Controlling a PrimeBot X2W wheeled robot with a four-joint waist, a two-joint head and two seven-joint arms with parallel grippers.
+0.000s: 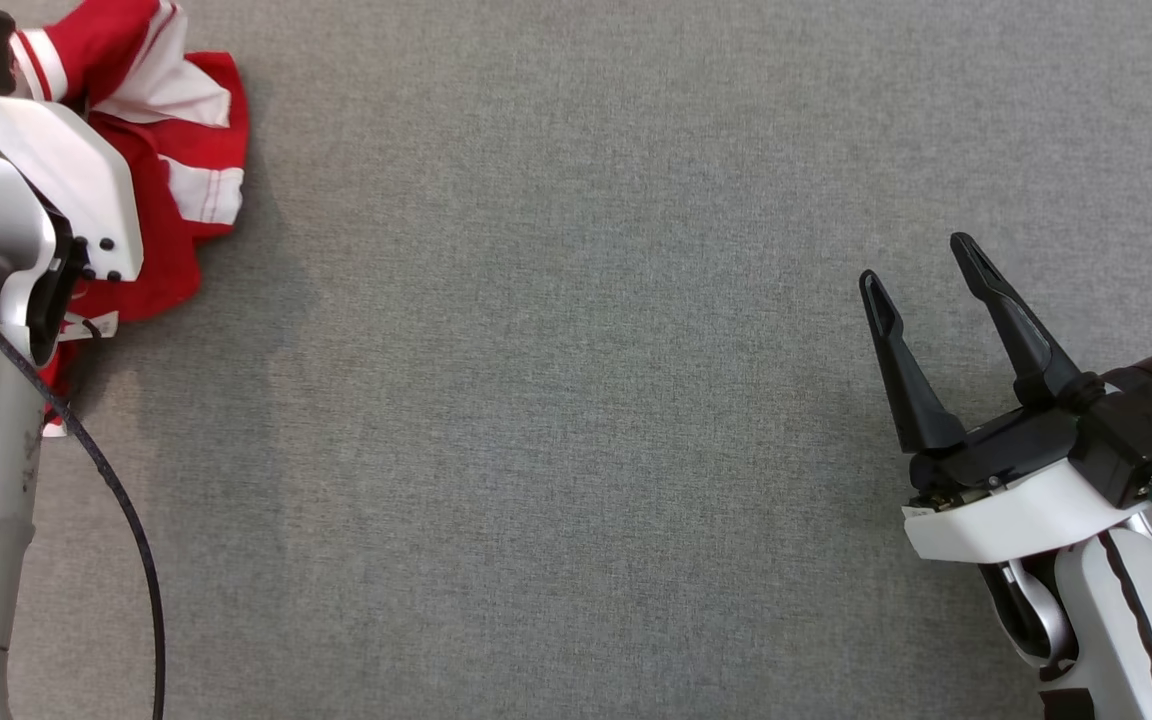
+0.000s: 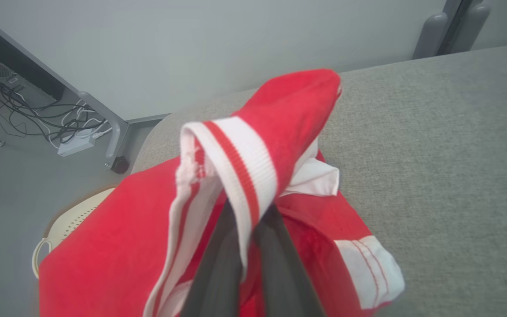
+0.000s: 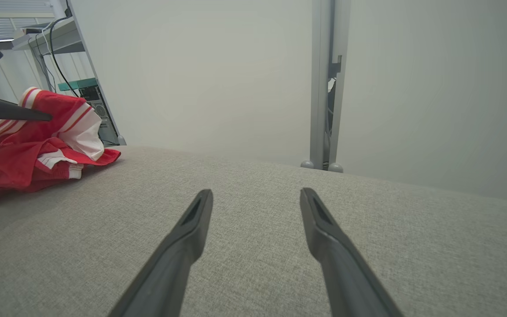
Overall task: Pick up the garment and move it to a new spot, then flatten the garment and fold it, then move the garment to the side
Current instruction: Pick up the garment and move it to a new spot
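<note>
Red-and-white garment (image 1: 191, 150) lies bunched at ten o'clock in my head view, on the grey fabric surface (image 1: 576, 420). My left gripper (image 2: 250, 220) is clamped on its striped band; my right gripper (image 1: 912, 258) sits at four o'clock, fingers spread, well apart from it.

A grey woven tabletop (image 1: 576, 420) spans the scene under soft, even light. Behind it stands a plain pale wall (image 3: 200, 75) with a grey upright post (image 3: 319, 88) on two rounded feet. Off one corner, a metal rack (image 2: 115, 136) trails tangled cables (image 2: 24, 105) over a grey floor (image 2: 2, 211).
</note>
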